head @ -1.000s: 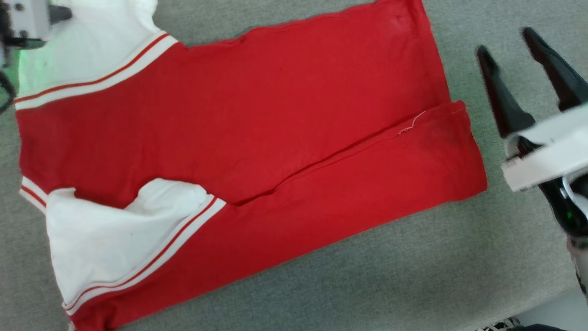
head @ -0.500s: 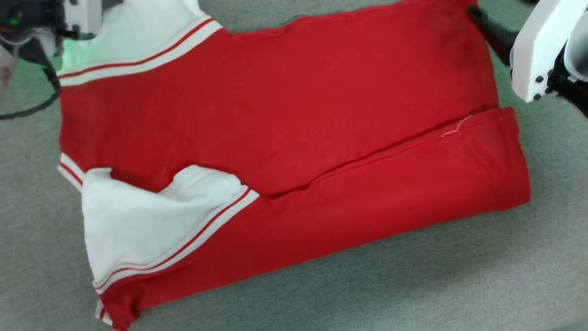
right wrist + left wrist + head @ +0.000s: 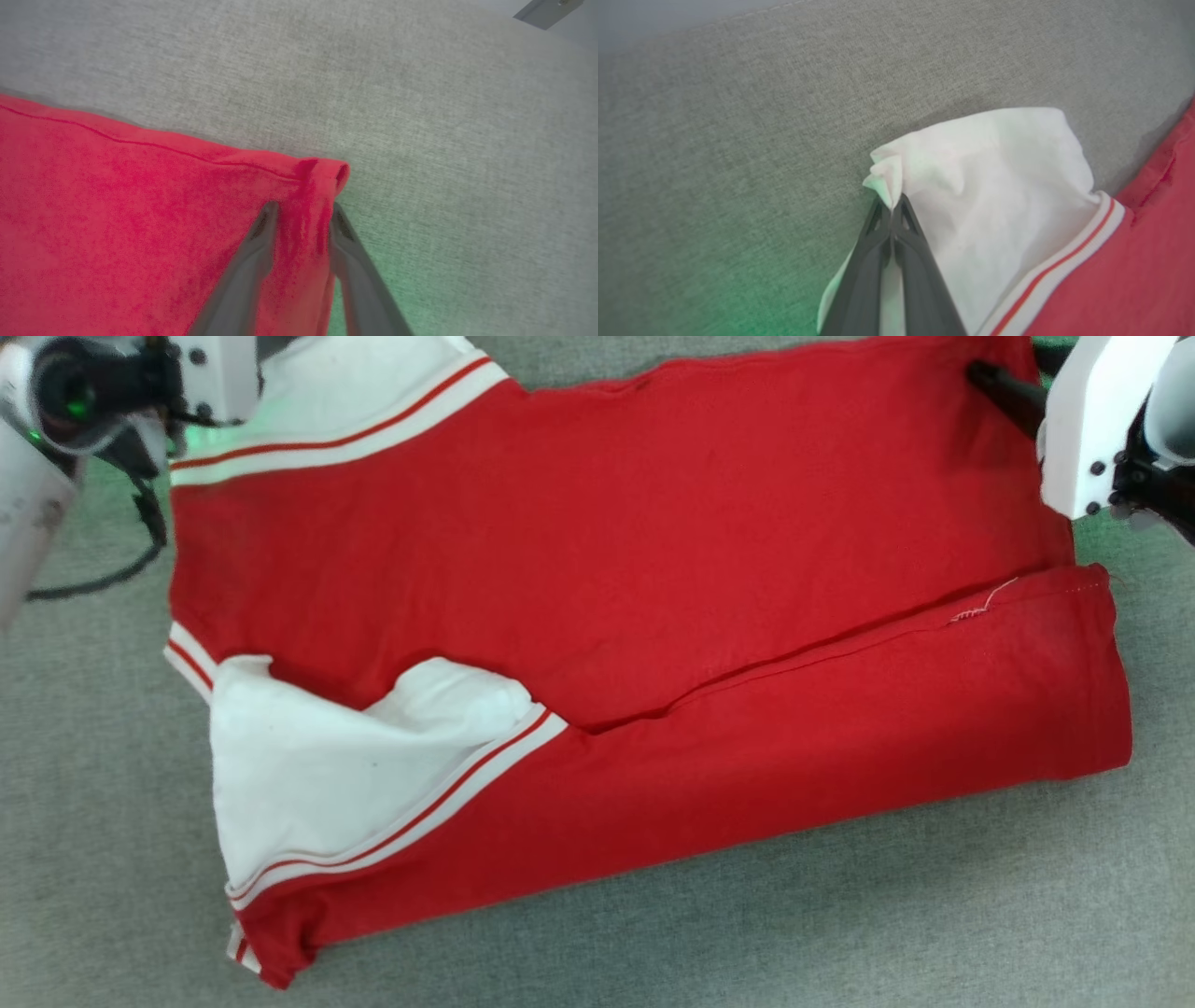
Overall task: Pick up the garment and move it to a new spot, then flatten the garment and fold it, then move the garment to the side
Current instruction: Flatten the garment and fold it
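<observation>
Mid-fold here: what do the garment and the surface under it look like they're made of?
The garment: thin, soft, matte knit, probably cotton or polyester jersey; it puckers where the left gripper pinches the white sleeve. The surface: grey woven upholstery-type cloth, matte, with a coarse visible weave.
</observation>
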Robot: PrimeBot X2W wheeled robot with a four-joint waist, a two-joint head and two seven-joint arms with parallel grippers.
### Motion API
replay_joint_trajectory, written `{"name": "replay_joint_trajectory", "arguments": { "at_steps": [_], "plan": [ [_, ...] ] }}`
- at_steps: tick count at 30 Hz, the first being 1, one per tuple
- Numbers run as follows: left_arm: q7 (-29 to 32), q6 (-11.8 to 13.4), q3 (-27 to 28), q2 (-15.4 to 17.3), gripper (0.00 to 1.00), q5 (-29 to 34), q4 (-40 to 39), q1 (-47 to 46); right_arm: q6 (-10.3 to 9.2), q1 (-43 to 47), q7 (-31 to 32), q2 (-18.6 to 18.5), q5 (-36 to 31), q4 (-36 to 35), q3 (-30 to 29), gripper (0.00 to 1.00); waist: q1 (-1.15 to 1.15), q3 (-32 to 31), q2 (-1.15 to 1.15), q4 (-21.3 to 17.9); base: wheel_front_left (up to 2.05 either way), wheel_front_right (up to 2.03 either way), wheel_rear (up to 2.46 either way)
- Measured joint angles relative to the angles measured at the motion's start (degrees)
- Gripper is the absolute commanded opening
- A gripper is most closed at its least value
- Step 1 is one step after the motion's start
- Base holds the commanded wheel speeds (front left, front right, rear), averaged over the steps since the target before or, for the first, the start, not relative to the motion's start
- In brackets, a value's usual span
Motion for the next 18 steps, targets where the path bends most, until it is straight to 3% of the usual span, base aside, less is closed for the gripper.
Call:
{"name": "replay_joint_trajectory", "arguments": {
  "at_steps": [8,18],
  "plan": [
    [-7.8,-0.02,-0.15,0.9,0.0,-2.11,-6.77,4.77,0.0,1.63,-3.67,-1.87,3.61,0.96,2.41,0.0,0.0,-3.1,0.0,1.45,0.0,0.0,0.0],
    [-18.66,-0.02,-1.0,9.92,0.0,-5.8,-28.2,13.78,0.01,11.48,-5.87,-12.78,9.85,-10.12,6.87,0.0,0.0,-11.6,0.0,4.0,0.0,0.0,0.0]
  ]
}}
